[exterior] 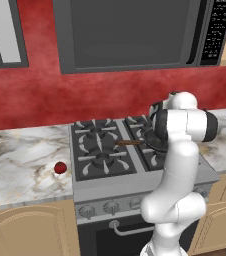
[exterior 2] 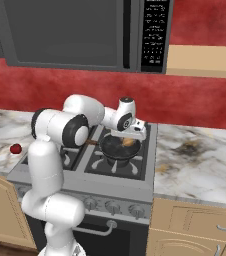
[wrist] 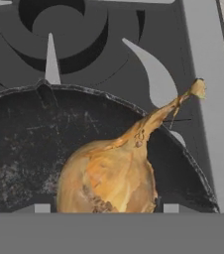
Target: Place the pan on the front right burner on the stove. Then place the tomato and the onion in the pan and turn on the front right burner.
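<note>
Marble counter (exterior: 20, 170) with the tomato (exterior: 60, 168) left of the stove (exterior: 105, 150); pan (exterior 2: 119, 147) apparently on its front right grate.

Onion (wrist: 109, 181) base cut off below.

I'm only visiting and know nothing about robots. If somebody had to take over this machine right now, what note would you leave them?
Gripper: over the pan, with the onion between its fingertips in the hand view; whether it grips or has let go, I cannot tell.
Pan: on the front right burner of the stove, handle pointing left.
Onion: in or just above the pan.
Tomato: on the counter left of the stove.
Done: pan placed, onion brought to the pan.
Left: confirm the onion is released, fetch the tomato into the pan, turn on the front right burner.
</note>
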You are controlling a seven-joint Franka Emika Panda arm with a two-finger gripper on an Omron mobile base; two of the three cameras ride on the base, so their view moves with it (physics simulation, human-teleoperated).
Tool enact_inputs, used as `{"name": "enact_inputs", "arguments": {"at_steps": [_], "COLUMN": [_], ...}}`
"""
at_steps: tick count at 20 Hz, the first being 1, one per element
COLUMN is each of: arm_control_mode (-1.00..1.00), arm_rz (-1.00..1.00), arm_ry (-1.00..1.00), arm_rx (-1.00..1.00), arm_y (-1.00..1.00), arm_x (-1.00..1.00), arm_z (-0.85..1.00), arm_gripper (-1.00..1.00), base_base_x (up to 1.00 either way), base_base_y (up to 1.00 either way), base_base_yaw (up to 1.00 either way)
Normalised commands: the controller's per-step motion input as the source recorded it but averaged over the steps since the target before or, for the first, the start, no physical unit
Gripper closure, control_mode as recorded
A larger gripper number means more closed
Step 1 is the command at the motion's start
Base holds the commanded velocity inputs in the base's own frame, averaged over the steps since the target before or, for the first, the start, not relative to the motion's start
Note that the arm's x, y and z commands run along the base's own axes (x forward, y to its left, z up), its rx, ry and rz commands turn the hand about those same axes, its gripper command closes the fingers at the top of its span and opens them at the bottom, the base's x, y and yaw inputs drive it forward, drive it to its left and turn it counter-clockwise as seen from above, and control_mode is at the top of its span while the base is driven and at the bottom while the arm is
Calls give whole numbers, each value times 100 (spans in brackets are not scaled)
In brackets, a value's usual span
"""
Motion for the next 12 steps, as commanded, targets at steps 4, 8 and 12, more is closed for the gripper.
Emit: {"name": "enact_inputs", "arguments": {"at_steps": [4, 8, 12], "arm_control_mode": [-100, -100, -100], "arm_rz": [0, 0, 0], "arm_ry": [1, 1, 0], "arm_rx": [0, 0, 0], "arm_y": [-6, 10, 6], "arm_x": [0, 0, -7], "arm_z": [-24, -7, 6], "arm_gripper": [100, -100, -100], "base_base_x": [0, 0, 0], "base_base_y": [0, 0, 0], "base_base_yaw": [0, 0, 0]}}
